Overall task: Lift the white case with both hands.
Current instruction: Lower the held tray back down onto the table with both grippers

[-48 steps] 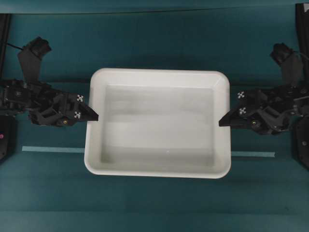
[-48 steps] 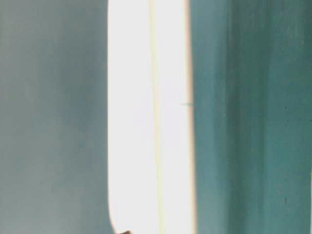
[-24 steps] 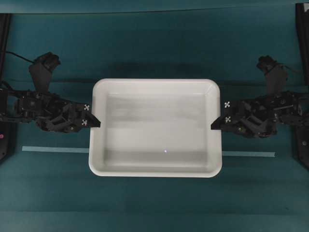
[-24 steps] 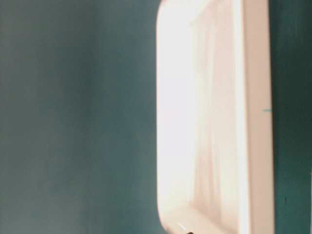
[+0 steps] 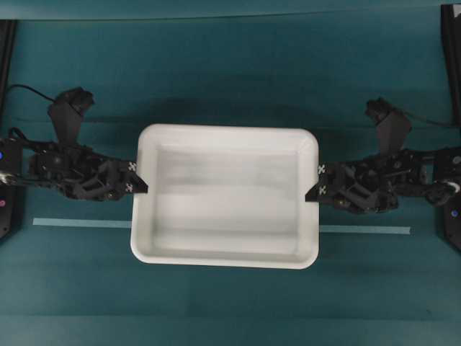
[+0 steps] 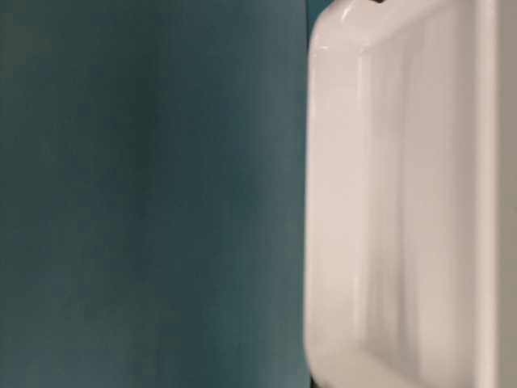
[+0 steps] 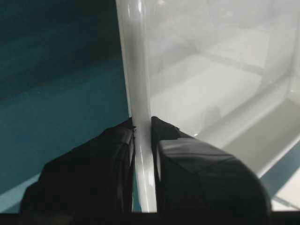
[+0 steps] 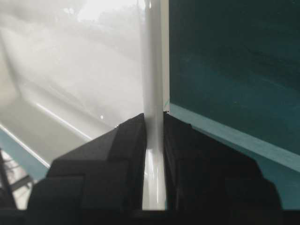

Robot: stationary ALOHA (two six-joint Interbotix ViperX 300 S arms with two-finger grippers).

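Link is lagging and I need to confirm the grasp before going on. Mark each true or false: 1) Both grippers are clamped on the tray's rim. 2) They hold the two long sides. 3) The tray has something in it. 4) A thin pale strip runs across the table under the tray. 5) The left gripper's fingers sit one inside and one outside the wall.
1) True: the left gripper and the right gripper are each shut on the white case.
2) False: they hold the two short ends, opposite each other.
3) False: its bottom is bare.
4) True: the tape strip shows on both sides of the case.
5) True: the wrist view shows the rim between the fingers.
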